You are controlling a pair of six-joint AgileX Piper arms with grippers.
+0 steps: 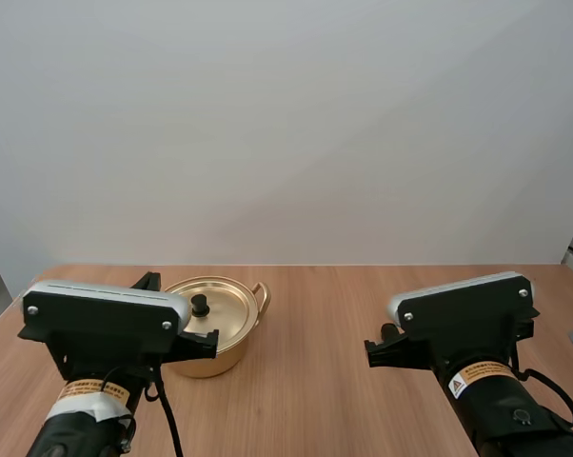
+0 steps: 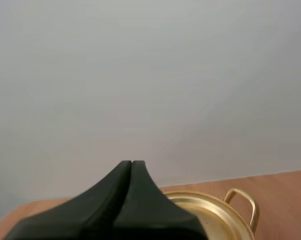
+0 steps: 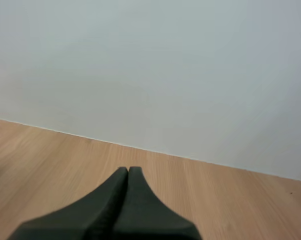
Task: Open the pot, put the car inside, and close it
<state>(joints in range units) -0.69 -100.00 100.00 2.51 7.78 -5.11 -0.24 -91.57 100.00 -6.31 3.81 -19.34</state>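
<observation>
The pot point(image 1: 215, 328) sits on the surface point(image 1: 344, 381) at the left, just ahead of my left arm. Its lid point(image 1: 210, 303) is on, with the black knob point(image 1: 200, 305) upright at the lid's middle. A loop handle point(image 2: 252, 205) sticks out on the side toward the right arm.

The left pincer point(image 2: 132, 165) is closed on nothing, its fingers lying together as one dark wedge. It points out over the pot's near rim rather than down at the lid. The right pincer point(image 3: 128, 171) is likewise closed and empty, over the wood by the small black car, well apart from the pot.

As I judge it, the step in hand is the opening, and it is not yet begun. The left arm is the near one and the natural choice.

To do it well:
- Part the fingers before coming down, wide enough to clear the knob.
- Tip the wrist so the tips straddle the knob from above, centred on it.
- Close firmly on the knob and lift straight up until the lid clears the rim.
- Set the lid on bare surface beside the pot, knob up, where it can be taken again and leaves the mouth free.

The pot looks like thin metal and may slide if the lid is dragged sideways. Closed tips could also knock the knob, and an off-centre pinch could let the lid swing
</observation>
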